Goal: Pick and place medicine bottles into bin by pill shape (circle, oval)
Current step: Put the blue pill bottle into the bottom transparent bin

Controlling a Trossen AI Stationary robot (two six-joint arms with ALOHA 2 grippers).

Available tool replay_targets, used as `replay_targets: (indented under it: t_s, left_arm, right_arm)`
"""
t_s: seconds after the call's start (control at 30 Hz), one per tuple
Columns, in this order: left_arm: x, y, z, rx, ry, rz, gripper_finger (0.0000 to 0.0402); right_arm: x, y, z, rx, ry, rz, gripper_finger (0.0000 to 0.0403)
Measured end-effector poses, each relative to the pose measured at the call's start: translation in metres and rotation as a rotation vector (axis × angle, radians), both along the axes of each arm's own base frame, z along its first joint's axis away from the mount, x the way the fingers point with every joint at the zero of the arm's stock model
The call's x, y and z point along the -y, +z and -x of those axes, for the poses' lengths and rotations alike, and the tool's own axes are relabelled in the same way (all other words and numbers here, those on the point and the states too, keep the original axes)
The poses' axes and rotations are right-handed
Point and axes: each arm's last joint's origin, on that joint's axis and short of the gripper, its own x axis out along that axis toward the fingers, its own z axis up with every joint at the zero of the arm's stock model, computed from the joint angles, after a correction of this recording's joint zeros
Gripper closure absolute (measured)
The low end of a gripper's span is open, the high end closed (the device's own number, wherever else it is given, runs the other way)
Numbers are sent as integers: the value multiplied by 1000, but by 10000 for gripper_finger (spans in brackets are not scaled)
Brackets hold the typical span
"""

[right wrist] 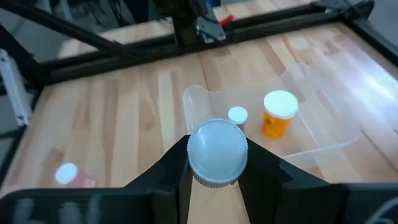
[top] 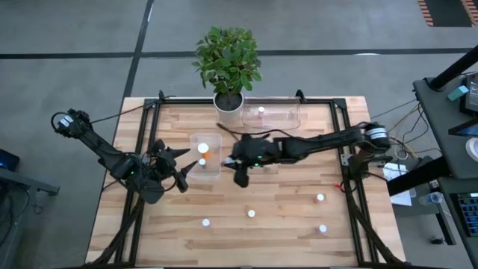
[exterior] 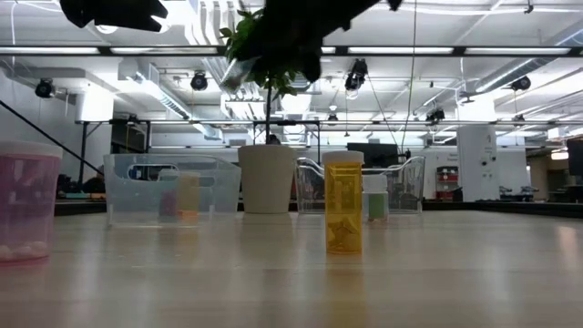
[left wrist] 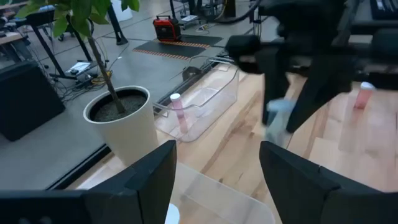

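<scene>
My right gripper is over the middle of the table, just right of a clear bin, and is shut on a white-capped medicine bottle. That bin holds an orange bottle and a smaller white-capped bottle. My left gripper is open and empty at the bin's left side. A second clear bin at the far edge holds a pinkish bottle. Several bottles stand loose on the near part of the table, among them one at near left and one at near right. My right gripper pinches the bottle between its two fingers, on the sides just below its white cap. The fingers point mostly sideways, to the left, and slant somewhat downward. The bottle is lifted clear of the table; the left wrist view shows it hanging between the fingers.
A potted plant in a white pot stands at the far edge, left of the far bin. A black frame runs along the table's edges. In the low view an orange bottle and a pink bottle stand up front.
</scene>
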Motion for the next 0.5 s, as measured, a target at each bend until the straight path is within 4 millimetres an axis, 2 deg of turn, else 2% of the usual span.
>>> replay_targets:
  t_s: [0.27, 0.5]
  left_arm:
    - [3, 0, 1, -9, -24, 1, 187]
    - [2, 0, 1, -13, -25, -5, 187]
  right_arm:
    - [23, -33, -41, -83, -37, 33, 304]
    - [46, -67, -60, -149, -70, 55, 304]
